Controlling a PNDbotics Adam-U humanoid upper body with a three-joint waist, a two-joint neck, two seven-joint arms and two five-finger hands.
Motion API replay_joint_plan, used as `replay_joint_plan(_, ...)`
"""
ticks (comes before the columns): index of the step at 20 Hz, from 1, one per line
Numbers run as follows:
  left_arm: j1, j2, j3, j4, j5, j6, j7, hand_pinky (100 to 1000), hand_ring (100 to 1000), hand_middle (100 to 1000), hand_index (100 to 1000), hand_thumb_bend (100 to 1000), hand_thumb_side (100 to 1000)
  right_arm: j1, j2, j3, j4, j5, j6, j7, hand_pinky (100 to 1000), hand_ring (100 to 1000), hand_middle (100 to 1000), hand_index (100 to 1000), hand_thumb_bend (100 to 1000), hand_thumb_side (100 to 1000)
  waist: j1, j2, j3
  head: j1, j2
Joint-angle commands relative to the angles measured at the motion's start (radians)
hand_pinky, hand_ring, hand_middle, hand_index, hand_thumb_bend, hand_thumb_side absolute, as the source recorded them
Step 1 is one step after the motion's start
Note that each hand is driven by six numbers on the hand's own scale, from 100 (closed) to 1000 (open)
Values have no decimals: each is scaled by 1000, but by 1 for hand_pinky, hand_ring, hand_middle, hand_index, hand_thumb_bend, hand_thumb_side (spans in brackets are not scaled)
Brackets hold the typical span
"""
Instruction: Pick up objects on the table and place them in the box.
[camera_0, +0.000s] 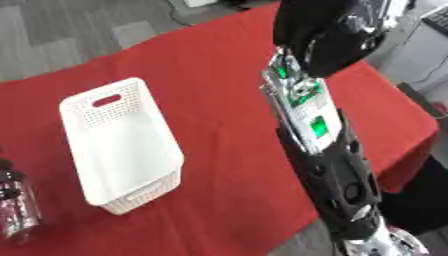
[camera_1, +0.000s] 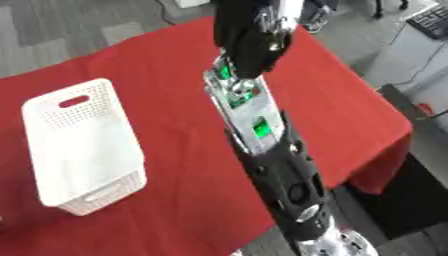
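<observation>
Red cloth covers the tabletop (camera_0: 219, 100); the white perforated plastic box (camera_0: 122, 145) lies lengthwise at left, seemingly empty. The right hand (camera_1: 249, 35) points up at right; its fingers' state is unclear.

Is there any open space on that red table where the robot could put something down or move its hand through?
Yes. The red tablecloth is bare between the white basket and the robot's right arm, and behind the basket towards the far edge. In front of the basket there is another bare strip. It is tighter at the left edge, where a clear jar stands near the basket.
</observation>
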Motion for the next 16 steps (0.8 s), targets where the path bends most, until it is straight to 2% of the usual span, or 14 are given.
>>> replay_joint_plan(1,-23,13,2,4,-18,-20,12,890,848,815,850,620,343,-21,5,1,-13,-1,-14,-11,424,501,597,682,100,1000,3,-11,-1,8,0)
replay_joint_plan(7,-29,12,-1,17,-29,-51,35,867,833,802,841,605,324,-24,10,3,-13,0,-17,-11,424,501,597,681,100,1000,5,-10,-5,6,0)
replay_joint_plan(16,-38,7,4,33,-18,-58,46,850,825,798,839,598,320,-27,15,3,-13,1,-21,-12,423,500,596,681,100,1000,8,-7,-11,5,0)
